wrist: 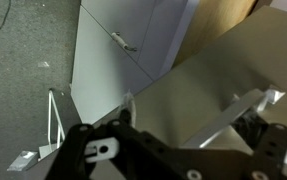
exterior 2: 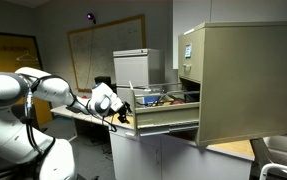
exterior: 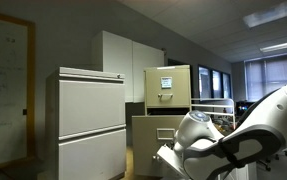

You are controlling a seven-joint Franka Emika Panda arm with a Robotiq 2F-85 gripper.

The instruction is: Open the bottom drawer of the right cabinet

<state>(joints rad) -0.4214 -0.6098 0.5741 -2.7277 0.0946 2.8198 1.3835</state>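
Note:
The right cabinet [exterior: 168,85] is beige with a small white card on its upper front. In an exterior view it shows from the side [exterior 2: 238,80]. Its bottom drawer [exterior 2: 165,120] stands pulled out towards my arm, with things inside, and it also shows in an exterior view [exterior: 155,128]. My gripper [exterior 2: 125,108] is at the front of this drawer. In the wrist view the gripper [wrist: 148,112] has its two fingers spread wide apart, with the plain beige drawer front [wrist: 198,90] close behind them. The metal handle is in view.
A wider pale grey cabinet [exterior: 91,120] stands beside the beige one and shows in the exterior views. White wall cupboards [exterior: 123,55] are behind. My white arm [exterior: 238,140] fills the lower corner. Grey carpet [wrist: 23,70] lies below.

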